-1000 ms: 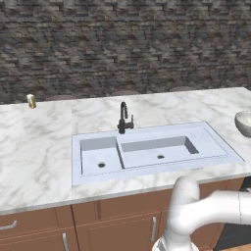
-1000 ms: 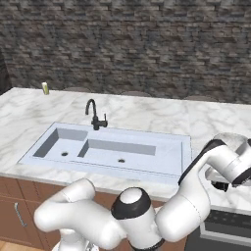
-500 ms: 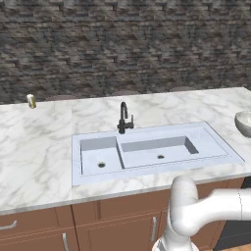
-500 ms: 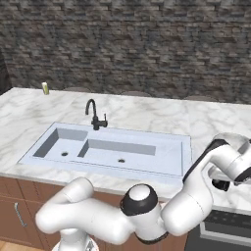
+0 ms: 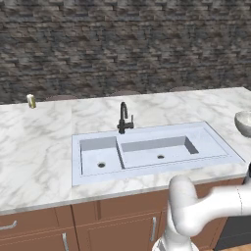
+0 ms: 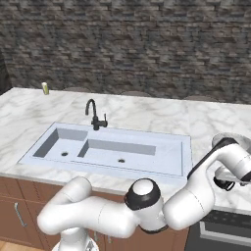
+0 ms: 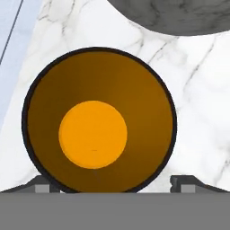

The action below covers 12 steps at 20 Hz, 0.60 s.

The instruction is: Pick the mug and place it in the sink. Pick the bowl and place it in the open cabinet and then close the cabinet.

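The mug (image 7: 99, 121), black with an orange-yellow inside, stands upright on the marble counter and I look straight down into it in the hand view. My gripper (image 7: 116, 183) is open just above it, one dark fingertip on each side of the rim. The mottled grey bowl (image 7: 179, 13) lies just beyond the mug. The bowl (image 5: 243, 122) sits on the counter right of the sink (image 5: 147, 153). My hand (image 6: 230, 169) hangs low over the counter's right end. The cabinet is out of view.
A black curved faucet (image 5: 124, 119) rises behind the sink's divider. A tiny yellowish jar (image 5: 31, 101) stands at the far left near the stone wall. Brown base cabinets and drawers (image 5: 112, 220) run under the counter. A dark appliance front (image 6: 220, 233) sits at the lower right.
The arm's elbow has crept slightly rightward and upward in the right base view. Sink, bowl and jar stay where they were.
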Tool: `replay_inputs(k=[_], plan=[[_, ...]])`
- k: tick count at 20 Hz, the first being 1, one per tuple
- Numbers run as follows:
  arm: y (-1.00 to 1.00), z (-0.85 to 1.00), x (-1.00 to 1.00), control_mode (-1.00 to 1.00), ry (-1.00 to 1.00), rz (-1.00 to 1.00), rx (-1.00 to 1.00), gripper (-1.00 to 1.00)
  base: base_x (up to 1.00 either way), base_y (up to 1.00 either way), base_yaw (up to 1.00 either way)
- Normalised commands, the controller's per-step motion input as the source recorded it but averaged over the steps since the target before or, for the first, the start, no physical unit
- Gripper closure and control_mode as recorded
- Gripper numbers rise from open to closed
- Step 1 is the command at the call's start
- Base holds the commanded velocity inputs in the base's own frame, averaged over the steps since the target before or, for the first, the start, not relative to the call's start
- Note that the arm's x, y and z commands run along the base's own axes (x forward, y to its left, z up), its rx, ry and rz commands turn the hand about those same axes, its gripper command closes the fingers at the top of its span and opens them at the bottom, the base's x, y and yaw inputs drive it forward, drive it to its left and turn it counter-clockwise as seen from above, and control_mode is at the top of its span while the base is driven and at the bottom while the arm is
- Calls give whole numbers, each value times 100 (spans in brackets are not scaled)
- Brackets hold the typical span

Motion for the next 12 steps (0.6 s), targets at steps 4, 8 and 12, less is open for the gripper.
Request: replay_inputs(k=[4, 8, 12], plan=[[39, -32, -26, -100, -4, 8, -5, 100, 0, 0, 0], [69, -44, -25, -100, -4, 10, -4, 100, 0, 0, 0], [77, -42, -8, -100, -2, 11, 0, 100, 0, 0, 0]])
